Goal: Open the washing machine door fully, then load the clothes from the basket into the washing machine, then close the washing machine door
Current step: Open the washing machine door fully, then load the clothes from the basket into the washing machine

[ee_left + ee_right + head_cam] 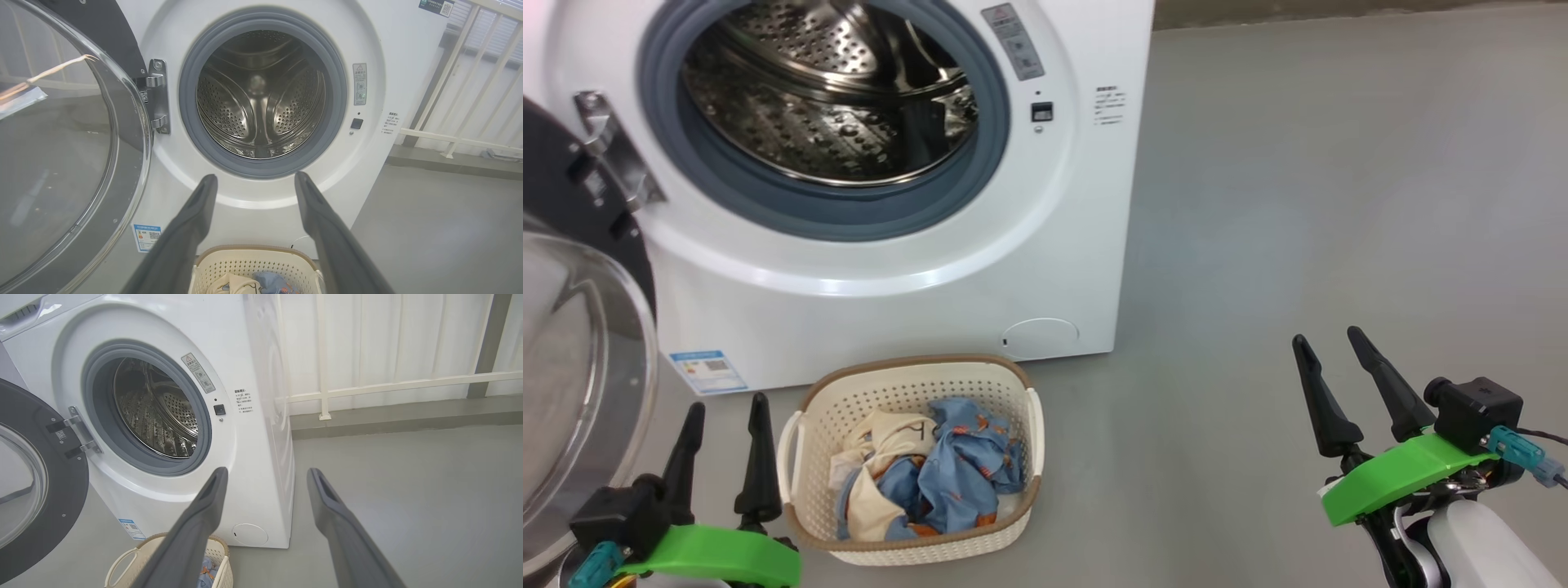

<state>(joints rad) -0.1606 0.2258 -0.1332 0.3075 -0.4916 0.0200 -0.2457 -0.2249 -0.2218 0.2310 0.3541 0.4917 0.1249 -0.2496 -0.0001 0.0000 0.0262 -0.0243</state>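
Left gripper (728, 402): fingers apart, nothing between them. It sits low, just beside the basket's left handle (789, 445).

Right gripper (1326, 335): fingers apart too, nothing held. It hangs well off to the right, over the floor (1339, 204).

Basket (915, 361): on the floor just in front of the washer's foot, below the opening. The clothes (956, 478) are all inside it, blue print and cream crumpled together, with the heap below the rim.

Washer (890, 286): the door (572, 359) is swung out on its left hinge (609, 147) and stands wide, its glass bowl close to the left gripper. No fabric visible in the drum (825, 106) or on the seal (849, 216).

Judgement: the door step looks done. Loading is the step in hand, not yet begun.

Next move, as I read it:
- The left gripper is the nearer one.
- It must tip down over the rim and close on a thick fold of the heap.
- It then lifts until the fabric clears the rim and carries it up and forward past the seal, deep into the drum.
- The open door on that side leaves little room to swing.
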